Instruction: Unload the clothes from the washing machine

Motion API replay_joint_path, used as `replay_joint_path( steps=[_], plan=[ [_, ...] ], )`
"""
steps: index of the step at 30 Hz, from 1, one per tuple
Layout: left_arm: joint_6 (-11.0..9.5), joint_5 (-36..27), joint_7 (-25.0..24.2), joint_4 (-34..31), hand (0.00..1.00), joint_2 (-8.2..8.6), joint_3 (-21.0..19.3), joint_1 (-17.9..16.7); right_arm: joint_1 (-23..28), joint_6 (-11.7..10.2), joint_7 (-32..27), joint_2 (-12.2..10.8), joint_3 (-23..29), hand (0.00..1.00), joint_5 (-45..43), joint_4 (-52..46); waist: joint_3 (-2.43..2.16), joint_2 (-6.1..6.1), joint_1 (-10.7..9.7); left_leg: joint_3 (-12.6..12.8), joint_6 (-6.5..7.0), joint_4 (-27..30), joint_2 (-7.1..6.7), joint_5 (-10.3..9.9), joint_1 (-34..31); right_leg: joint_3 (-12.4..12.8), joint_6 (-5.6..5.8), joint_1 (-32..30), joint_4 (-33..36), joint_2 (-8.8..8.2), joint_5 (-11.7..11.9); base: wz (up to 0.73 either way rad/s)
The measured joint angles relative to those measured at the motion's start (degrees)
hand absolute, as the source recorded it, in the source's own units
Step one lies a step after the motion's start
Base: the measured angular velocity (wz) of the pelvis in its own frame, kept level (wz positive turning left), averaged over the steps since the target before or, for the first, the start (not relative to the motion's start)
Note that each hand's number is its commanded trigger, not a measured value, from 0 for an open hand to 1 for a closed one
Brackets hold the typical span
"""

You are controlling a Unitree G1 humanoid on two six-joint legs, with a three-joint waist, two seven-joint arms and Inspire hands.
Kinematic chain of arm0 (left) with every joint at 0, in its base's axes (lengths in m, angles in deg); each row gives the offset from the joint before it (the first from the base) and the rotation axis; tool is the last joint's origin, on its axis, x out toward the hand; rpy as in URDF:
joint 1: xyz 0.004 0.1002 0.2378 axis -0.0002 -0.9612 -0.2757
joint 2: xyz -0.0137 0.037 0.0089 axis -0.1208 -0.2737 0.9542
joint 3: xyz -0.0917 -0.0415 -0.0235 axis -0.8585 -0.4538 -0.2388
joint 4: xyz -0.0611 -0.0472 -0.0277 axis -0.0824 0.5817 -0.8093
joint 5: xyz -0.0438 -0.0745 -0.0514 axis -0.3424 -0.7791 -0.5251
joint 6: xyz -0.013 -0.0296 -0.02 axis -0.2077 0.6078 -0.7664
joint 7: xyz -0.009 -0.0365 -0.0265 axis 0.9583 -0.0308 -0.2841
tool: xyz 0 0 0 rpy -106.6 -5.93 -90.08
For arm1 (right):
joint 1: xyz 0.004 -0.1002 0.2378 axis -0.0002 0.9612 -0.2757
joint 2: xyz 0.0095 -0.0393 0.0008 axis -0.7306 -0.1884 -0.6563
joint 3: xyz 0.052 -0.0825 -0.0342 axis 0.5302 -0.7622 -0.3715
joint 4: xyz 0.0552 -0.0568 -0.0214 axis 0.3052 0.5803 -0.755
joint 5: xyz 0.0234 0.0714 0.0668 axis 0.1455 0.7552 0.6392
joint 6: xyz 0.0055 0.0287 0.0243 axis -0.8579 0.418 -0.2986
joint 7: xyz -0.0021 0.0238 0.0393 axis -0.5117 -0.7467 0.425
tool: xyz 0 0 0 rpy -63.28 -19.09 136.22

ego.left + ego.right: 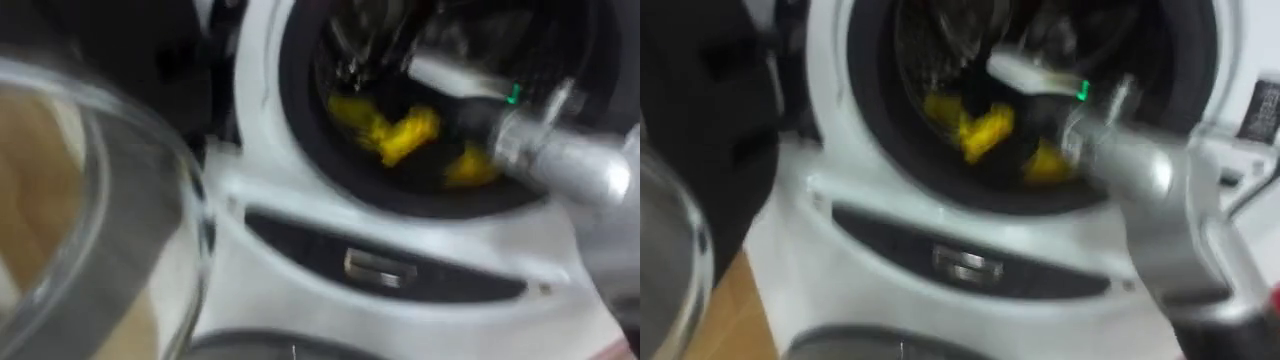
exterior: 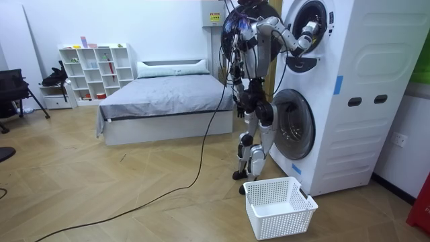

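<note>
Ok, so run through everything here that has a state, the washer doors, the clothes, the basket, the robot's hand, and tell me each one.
Upper door: open, swung to the left.
Yellow clothes: lying in the upper drum, not yet out.
Right hand: reached into the drum beside the clothes; grip cannot be told.
Lower door: appears shut.
White basket: upright on the floor, empty.

No legible text; label (image 1: 1264, 108) on washing machine (image 2: 363, 101) blurred.

A home bedroom: grey bed (image 2: 161, 97) centre-left, white cube shelves (image 2: 94, 70) behind, stacked washing machines (image 2: 349, 101) at right.
</note>
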Motion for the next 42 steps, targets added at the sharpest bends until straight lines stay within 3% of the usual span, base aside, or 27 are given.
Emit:
replay_joint_path(
  steps=[3,4,7,16,23,30,33,38,41,42],
  plan=[
    [-0.29,-0.35,1.88,0.52,0.00,0.71,0.25,-1.59,6.12,-2.22,-3.04,-0.13,2.28,1.00,5.36,-8.08,-0.27,1.31,-1.22,0.78,-0.04,-0.30,0.23,-0.37,1.05,0.42,0.03,0.77,-0.05,0.05,0.02,-0.10],
    [-0.79,-0.98,2.34,0.51,0.00,1.11,0.27,-2.34,9.01,-3.20,-3.85,-0.44,3.03,1.00,9.08,-8.92,0.08,1.86,-1.98,0.86,-0.02,-0.59,0.27,-0.53,1.46,1.01,0.05,1.31,-0.11,0.13,0.02,-0.09],
    [-2.75,-1.23,2.85,0.49,0.00,1.51,0.16,-3.36,17.10,-4.54,-5.83,-1.65,6.00,1.00,16.35,-11.00,0.26,2.42,-2.76,1.95,0.00,-0.79,0.51,-0.96,1.60,2.99,0.11,1.15,-0.09,0.39,-0.02,-0.19],
    [-4.40,0.57,3.16,0.50,0.00,1.34,-2.13,-4.98,25.19,-10.70,-9.32,-2.33,11.21,1.00,30.10,-14.68,-0.05,2.71,-5.67,2.30,0.18,0.08,0.67,-1.62,1.43,3.17,0.35,1.17,-0.09,0.49,0.20,-0.02],
    [-4.46,0.60,3.15,0.60,0.00,1.44,-3.77,-5.54,28.70,-12.75,-10.10,-2.23,13.67,1.00,33.97,-14.81,-0.20,2.78,-6.43,2.70,0.60,0.53,0.69,-1.88,1.62,3.75,1.01,1.61,-0.13,0.41,0.62,0.06],
    [-4.51,2.40,3.13,0.55,0.00,1.75,-5.92,-6.16,32.28,-14.36,-10.10,-2.24,16.52,1.00,35.28,-15.53,-0.26,2.88,-8.42,3.07,1.15,0.87,0.58,-2.20,1.88,7.06,1.72,1.71,-0.08,0.38,1.08,0.14],
    [-4.94,4.52,3.39,0.54,0.00,2.27,-7.03,-6.37,34.65,-15.29,-10.10,-2.25,18.11,1.00,35.74,-16.00,-0.31,3.03,-8.74,5.35,1.37,0.26,0.81,-2.32,2.58,9.91,1.82,1.82,-0.10,0.49,1.14,0.05],
    [-4.93,4.65,3.96,0.55,0.00,2.82,-7.19,-6.25,37.39,-15.70,-10.11,-1.73,20.02,1.00,37.80,-18.46,-0.46,3.42,-9.62,9.23,1.87,-0.19,1.00,-2.63,2.66,12.59,2.17,0.68,-0.02,0.41,1.36,-0.22],
    [-4.95,5.03,4.46,1.44,0.00,2.85,-7.84,-5.12,39.95,-16.14,-10.51,-1.40,22.70,1.00,40.16,-20.48,-0.45,3.44,-11.06,13.52,2.12,-0.92,1.28,-2.78,3.13,15.34,2.58,-0.10,-0.08,0.44,1.63,-0.43],
    [-4.95,5.04,4.50,1.93,0.00,2.84,-7.85,-5.01,40.81,-15.79,-12.33,-1.40,26.05,1.00,40.58,-19.36,-0.45,3.46,-12.27,14.92,2.34,-1.21,1.29,-2.94,3.68,16.38,2.59,-0.10,-0.05,0.48,1.63,-0.60]
  ],
)
